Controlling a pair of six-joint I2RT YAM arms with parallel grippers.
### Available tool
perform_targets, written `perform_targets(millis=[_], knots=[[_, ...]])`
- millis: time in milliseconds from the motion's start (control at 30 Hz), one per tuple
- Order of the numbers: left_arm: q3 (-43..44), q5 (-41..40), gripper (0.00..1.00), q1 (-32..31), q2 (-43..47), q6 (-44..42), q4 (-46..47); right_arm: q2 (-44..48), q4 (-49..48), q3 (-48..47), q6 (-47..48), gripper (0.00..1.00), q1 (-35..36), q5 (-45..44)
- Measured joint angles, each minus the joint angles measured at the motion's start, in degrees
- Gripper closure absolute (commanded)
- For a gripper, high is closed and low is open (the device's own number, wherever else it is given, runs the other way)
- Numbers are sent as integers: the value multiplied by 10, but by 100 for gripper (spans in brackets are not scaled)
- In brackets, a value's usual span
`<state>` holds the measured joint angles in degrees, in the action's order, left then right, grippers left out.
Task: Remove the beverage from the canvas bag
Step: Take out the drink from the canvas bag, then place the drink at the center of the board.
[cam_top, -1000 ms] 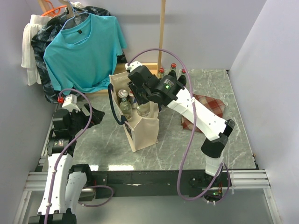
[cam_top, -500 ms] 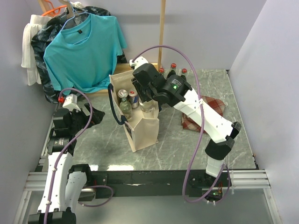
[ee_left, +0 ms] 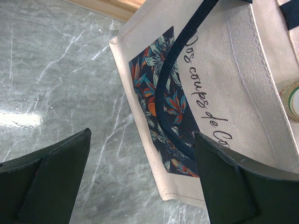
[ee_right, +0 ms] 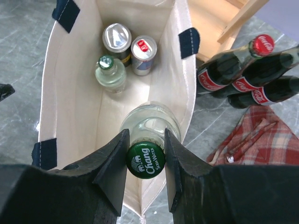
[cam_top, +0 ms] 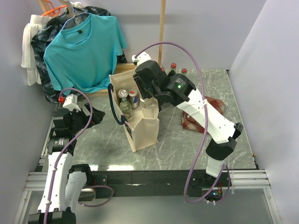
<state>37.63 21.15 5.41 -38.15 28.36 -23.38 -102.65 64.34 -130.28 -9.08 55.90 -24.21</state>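
Left fingers (ee_left: 51, 177): apart, well above the marble surface (ee_left: 56, 79), nothing between them. They are close to the left side of the canvas bag (ee_left: 243, 70), facing its floral print panel and dark navy handle (ee_left: 175, 60), not touching.

Canvas bag stands upright mid-surface, mouth open, just ahead of the arm bases.

Right fingers (ee_right: 110, 172): clamped on the neck of the soda water bottle (ee_right: 149, 122), directly under its green cap. The bottle is upright at the near end of the bag mouth. Its clear body sits within the bag walls, close to the right wall. Whether the base is off the bag floor: cannot tell.

Deeper in the bag, at the far end: a smaller clear bottle (ee_right: 110, 73) with a green cap and two cans (ee_right: 131, 45), side by side.

Outside, right of the bag: three cola bottles (ee_right: 233, 77) with red caps, clustered. Nearer than them, a red plaid cloth (ee_right: 261, 135) lies flat on the surface.

Far left, behind the surface: a teal T-shirt (cam_top: 84, 46) on a hanger.
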Motion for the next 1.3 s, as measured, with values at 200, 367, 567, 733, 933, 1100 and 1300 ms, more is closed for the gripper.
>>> perform_targets(millis=[200, 367, 567, 733, 933, 1100, 1300], knots=[[0, 0, 4, 0, 0, 0, 0, 42, -20, 30, -1, 100, 0, -11], [0, 0, 4, 0, 0, 0, 0, 90, -34, 33, -1, 100, 0, -33], [0, 0, 4, 0, 0, 0, 0, 130, -52, 54, 0, 100, 0, -60], [0, 0, 4, 0, 0, 0, 0, 137, -52, 59, 0, 100, 0, -79], [0, 0, 4, 0, 1, 0, 0, 156, -61, 88, 0, 100, 0, -97], [0, 0, 4, 0, 1, 0, 0, 182, -70, 116, 4, 100, 0, -115], [0, 0, 4, 0, 1, 0, 0, 203, -79, 135, 7, 100, -1, -137]])
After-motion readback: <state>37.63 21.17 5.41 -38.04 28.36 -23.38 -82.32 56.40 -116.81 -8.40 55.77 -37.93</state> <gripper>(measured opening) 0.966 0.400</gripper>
